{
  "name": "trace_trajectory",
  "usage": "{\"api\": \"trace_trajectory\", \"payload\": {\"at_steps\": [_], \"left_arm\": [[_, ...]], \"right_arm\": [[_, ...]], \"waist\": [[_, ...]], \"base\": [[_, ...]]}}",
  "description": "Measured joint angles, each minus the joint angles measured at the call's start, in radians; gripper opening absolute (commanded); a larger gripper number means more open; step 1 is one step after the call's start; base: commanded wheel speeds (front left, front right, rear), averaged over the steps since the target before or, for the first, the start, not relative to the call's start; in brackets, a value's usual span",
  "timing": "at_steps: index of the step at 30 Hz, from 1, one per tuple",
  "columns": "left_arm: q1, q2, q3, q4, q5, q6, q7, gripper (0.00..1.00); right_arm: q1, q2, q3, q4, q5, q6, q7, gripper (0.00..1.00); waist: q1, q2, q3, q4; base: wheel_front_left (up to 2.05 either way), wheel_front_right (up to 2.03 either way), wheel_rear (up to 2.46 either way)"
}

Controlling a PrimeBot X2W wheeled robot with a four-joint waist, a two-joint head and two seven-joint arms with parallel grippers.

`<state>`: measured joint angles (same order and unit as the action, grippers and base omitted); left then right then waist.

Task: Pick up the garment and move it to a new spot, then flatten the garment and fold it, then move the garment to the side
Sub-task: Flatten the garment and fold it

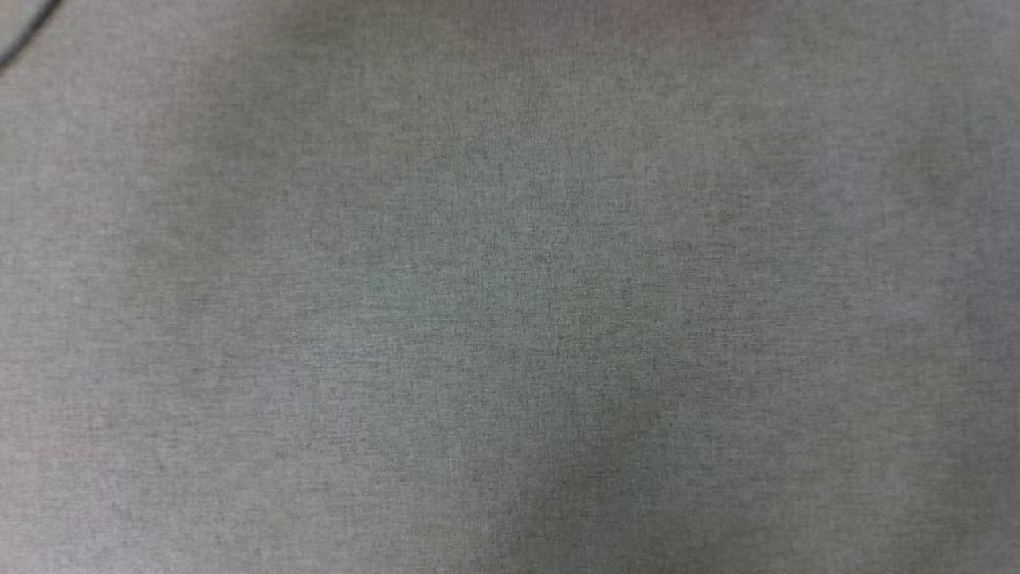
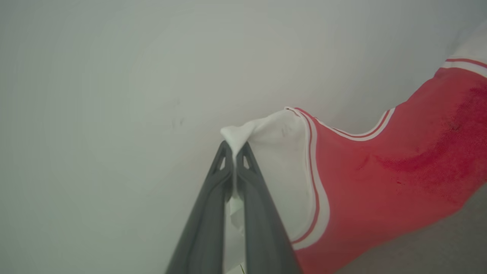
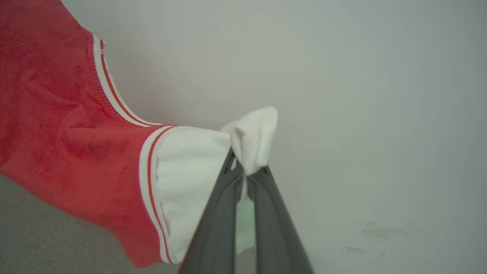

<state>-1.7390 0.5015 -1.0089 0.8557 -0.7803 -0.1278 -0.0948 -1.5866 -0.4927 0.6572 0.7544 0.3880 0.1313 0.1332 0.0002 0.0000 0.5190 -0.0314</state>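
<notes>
The red garment is stretching sideways from my fingertips. My left gripper is pinching one white sleeve shut at its tips; my right gripper is pinching the opposite sleeve likewise.

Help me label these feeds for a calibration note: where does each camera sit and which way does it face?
Head view: on the robot's head, facing down at a grey woven surface; a dark line crosses the top-left corner.
Left wrist view: on the left wrist, looking along the left claw, shut on a white sleeve of the garment.
Right wrist view: on the right wrist, looking along the right claw, shut on a white sleeve too.
Shared: both wrist views show the red garment and some grey surface.
</notes>
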Motion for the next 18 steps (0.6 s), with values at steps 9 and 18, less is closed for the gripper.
{"api": "trace_trajectory", "payload": {"at_steps": [9,18], "left_arm": [[0.343,0.046,-0.064,-0.049,-0.115,0.0,-0.105,0.0],[0.758,0.115,-0.081,-0.163,-0.212,0.038,-0.152,0.0]], "right_arm": [[0.282,0.022,0.15,0.034,0.128,0.0,-0.116,0.0],[0.607,-0.059,0.302,-0.06,0.254,0.0,-0.161,0.0]], "waist": [[-0.0001,0.0,-0.095,-0.001],[-0.0002,0.0,-0.23,0.007]], "base": [[0.0,0.0,0.0],[0.0,0.0,0.0]]}}
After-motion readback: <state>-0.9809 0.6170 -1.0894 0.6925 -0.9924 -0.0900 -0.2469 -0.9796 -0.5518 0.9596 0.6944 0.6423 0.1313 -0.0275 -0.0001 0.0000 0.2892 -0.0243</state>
